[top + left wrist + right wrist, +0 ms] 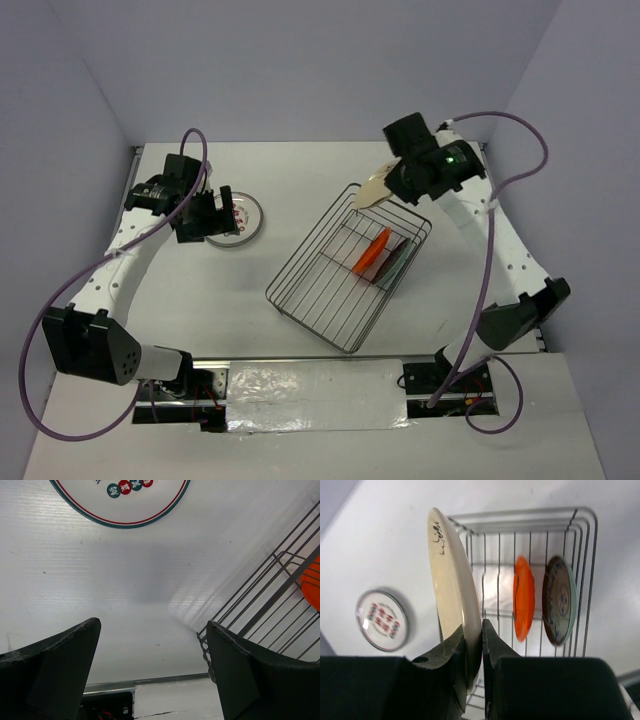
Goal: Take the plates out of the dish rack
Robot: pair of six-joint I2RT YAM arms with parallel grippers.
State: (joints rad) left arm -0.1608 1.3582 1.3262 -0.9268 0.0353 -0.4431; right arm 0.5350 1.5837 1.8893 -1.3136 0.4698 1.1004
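Note:
My right gripper (473, 635) is shut on the rim of a cream plate (451, 585) and holds it edge-on in the air above the far end of the dark wire dish rack (345, 270); the top view shows plate (376, 186) and gripper (395, 178) there. An orange plate (523, 597) and a brown plate with a teal rim (560, 600) stand upright in the rack (580, 555). A white plate with red motifs (240, 218) lies flat on the table at the left. My left gripper (215, 215) hangs open and empty just above it; its wrist view shows the plate's edge (125, 505).
The rack's near corner (260, 610) shows at the right of the left wrist view. The table's front metal rail (310, 360) runs along the near edge. Purple cables loop beside both arms.

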